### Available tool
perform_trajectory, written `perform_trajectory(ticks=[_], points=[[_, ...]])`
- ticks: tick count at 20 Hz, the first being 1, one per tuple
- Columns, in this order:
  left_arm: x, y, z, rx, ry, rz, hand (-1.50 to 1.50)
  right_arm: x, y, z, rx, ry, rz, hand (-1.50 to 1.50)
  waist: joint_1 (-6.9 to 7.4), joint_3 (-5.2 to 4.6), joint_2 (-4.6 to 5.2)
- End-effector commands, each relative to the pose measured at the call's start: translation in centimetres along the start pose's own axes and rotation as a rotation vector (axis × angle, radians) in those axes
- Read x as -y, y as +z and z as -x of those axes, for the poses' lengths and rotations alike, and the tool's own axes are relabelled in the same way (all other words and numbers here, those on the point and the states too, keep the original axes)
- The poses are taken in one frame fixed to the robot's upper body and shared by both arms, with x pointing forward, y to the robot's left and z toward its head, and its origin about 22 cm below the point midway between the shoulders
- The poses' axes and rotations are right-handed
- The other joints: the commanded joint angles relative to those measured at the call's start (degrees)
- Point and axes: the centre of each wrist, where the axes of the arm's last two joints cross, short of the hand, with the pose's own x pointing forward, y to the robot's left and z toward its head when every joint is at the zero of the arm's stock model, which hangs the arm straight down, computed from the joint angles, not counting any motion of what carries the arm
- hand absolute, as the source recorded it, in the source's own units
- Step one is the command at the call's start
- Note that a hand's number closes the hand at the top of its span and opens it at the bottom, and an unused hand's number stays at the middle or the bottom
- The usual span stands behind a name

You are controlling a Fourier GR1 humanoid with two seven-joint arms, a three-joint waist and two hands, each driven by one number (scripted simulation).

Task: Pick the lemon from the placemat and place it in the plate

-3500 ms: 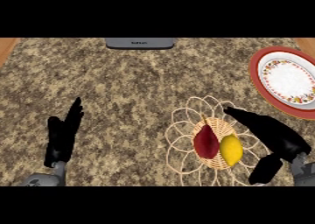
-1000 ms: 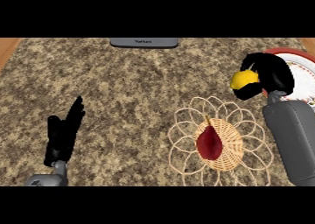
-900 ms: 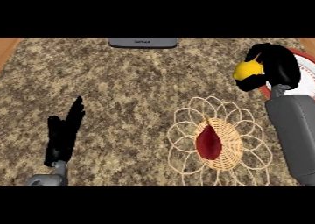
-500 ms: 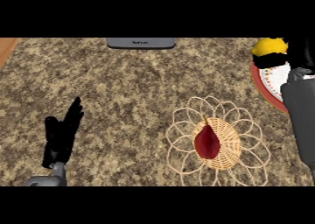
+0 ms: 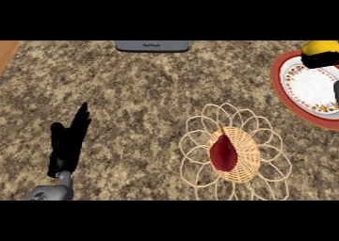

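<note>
Right hand, at the view's upper right edge, is curled round the lemon, which shows above its fingers at the far rim of the plate, well apart from the woven placemat. The lemon is judged light, rigid and smooth-skinned, liable to roll on release; a hold across its middle suits, with a low set-down at the plate's centre. Left hand rests open at lower left.

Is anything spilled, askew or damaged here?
Nothing stands out. The right hand holds the lemon at the far rim of the plate; a red item lies on the placemat; the left hand rests open.
</note>
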Motion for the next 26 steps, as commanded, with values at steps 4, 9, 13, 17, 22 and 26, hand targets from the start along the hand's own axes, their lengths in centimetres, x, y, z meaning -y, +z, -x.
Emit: perform_trajectory(ticks=[4,9,13,17,22,26], points=[[-1.1,0.1,1.0,0.010,0.000,0.015,0.00,-0.5,-1.9,4.0,-0.061,0.044,-0.039,1.50,1.03,0.04,0.40],[-0.6,-1.1,-1.3,0.010,-0.004,0.029,0.00,-1.1,-1.6,7.0,-0.125,0.061,-0.184,1.50,0.77,0.07,0.40],[0.1,0.6,-0.2,0.017,-0.018,0.025,0.00,-1.2,-1.0,10.6,-0.162,0.015,-0.310,1.50,1.87,0.19,0.69],[1.5,0.9,-0.6,0.020,-0.005,0.036,0.00,-1.7,-0.2,12.6,-0.214,0.058,-0.483,-1.50,2.15,0.22,0.85],[1.9,-0.2,-0.9,0.009,-0.003,0.030,0.00,-0.7,-0.9,12.3,-0.082,-0.017,-0.499,-1.50,1.20,0.17,0.62],[0.6,0.6,0.2,0.005,-0.009,0.008,0.00,-0.9,-0.8,12.0,0.021,-0.270,-0.381,-1.50,1.01,0.23,0.42]])
